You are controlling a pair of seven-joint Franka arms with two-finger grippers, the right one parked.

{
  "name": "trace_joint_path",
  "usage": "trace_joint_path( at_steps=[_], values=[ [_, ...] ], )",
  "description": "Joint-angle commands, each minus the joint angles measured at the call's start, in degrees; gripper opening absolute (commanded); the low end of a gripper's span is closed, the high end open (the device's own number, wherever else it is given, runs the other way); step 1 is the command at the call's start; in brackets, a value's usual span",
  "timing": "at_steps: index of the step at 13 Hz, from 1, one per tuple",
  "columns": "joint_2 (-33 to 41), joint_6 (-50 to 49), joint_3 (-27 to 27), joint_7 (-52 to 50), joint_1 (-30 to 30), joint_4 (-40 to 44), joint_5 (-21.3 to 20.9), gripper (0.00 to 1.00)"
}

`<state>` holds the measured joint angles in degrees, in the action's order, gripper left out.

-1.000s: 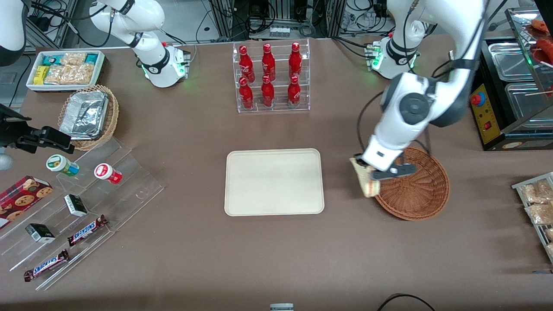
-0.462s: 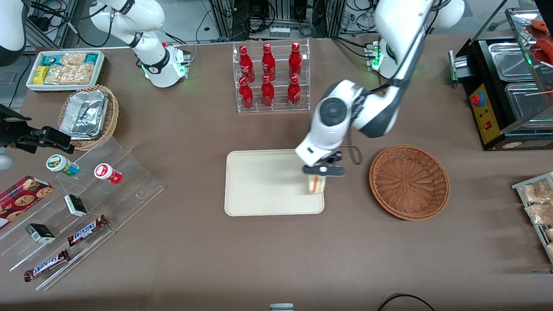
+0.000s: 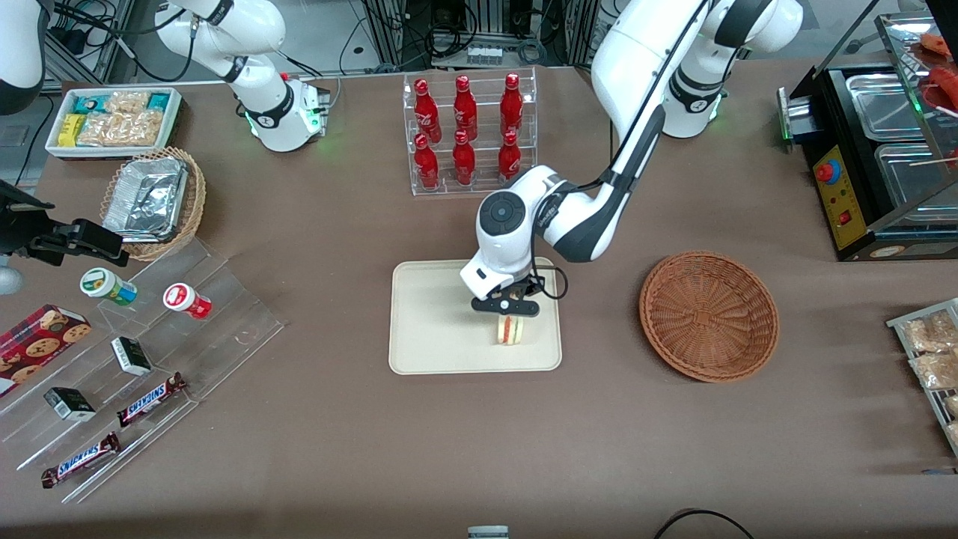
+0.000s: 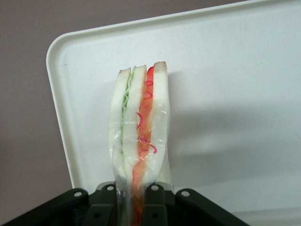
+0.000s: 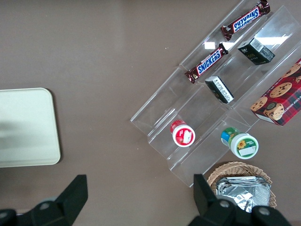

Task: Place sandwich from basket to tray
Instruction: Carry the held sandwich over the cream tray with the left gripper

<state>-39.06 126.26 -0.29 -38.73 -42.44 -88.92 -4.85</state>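
The gripper (image 3: 506, 310) hangs over the tray (image 3: 426, 329), and it is closed tight on the sandwich (image 3: 511, 330) — the two black fingers (image 4: 104, 203) pinch the bread from both sides at one end. The sandwich stands on edge, with its cut side showing red, white and green stripes. It is wrapped in clear film. It sits above the part of the tray that is nearer the front camera and nearer the basket (image 3: 709, 315), not far from that corner of the tray. From the wrist camera the sandwich (image 4: 139, 136) points toward a rounded corner of the tray (image 4: 235, 70), and a soft shadow falls on the tray just beside it. I cannot tell if the sandwich touches the tray or is a little above it. The basket has nothing in it and sits on the brown table (image 3: 449, 449), well apart from the tray, toward the working arm's end. A clear rack of red bottles (image 3: 469, 133) stands farther from the front camera than the tray. Toward the parked arm's end there is a clear stepped stand (image 3: 150, 374) with candy bars (image 3: 150, 399), small boxes and two little cups — one with a red lid (image 3: 182, 299), one with a green lid (image 3: 105, 286).
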Motion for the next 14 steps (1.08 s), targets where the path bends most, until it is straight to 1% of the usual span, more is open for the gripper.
trace_joint_path(
  at_steps=[1,5,6,7,8,9,14],
  values=[
    [-1.19,-1.72,0.56,-1.00,-0.54,2.35,-1.30,0.00],
    [-2.60,-1.46,0.56,-1.17,-0.54,2.53,-1.57,0.00],
    [-2.95,-1.37,0.56,-1.78,-0.54,2.53,-1.48,0.28],
    [-3.30,-1.28,0.56,-2.22,-0.54,2.61,-1.48,0.61],
    [-3.65,-1.20,0.56,-2.32,-0.54,3.05,-1.57,0.98],
    [-4.01,-1.20,0.56,-2.84,-0.98,3.58,-1.57,1.00],
    [-3.92,-1.37,0.65,-5.74,-1.07,5.86,-1.39,1.00]
  ],
)
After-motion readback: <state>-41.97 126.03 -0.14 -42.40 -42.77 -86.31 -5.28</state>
